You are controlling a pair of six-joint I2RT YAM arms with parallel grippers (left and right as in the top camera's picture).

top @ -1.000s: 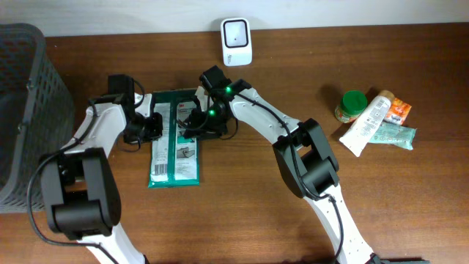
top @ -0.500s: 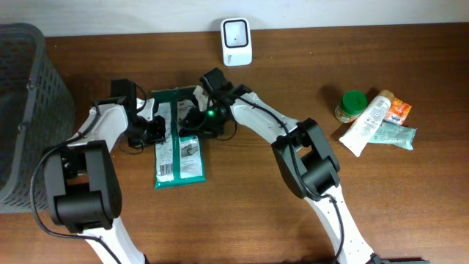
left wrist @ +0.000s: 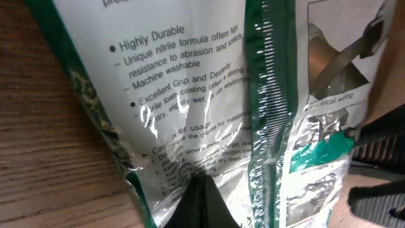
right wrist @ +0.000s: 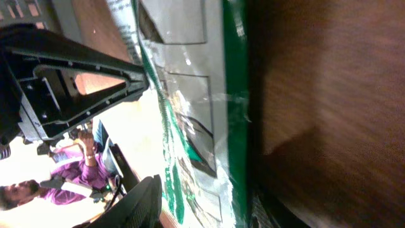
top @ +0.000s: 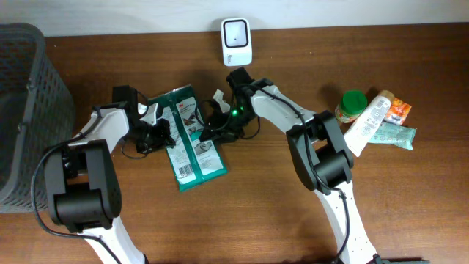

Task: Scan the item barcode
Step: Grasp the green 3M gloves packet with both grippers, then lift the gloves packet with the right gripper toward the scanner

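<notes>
Having pivoted askew, glove packet (top: 194, 158), right jaws part open against it, left jaws shut

The overhead camera looks straight down on the tabletop (top: 249, 213), and both wrist cameras sit very close to the green package (top: 192, 150).

1. A mock shop checkout on a robot test rig.
2. A white barcode scanner (top: 237, 42) stands at the back edge of the wooden table (top: 410, 209).
3. A grey mesh basket (top: 22, 110) sits at one end, and a green-lidded jar (top: 352, 105) and a tube (top: 366, 125) at the other.
4. The left arm (top: 94, 139) and the right arm (top: 326, 165) reach in from the front.
</notes>
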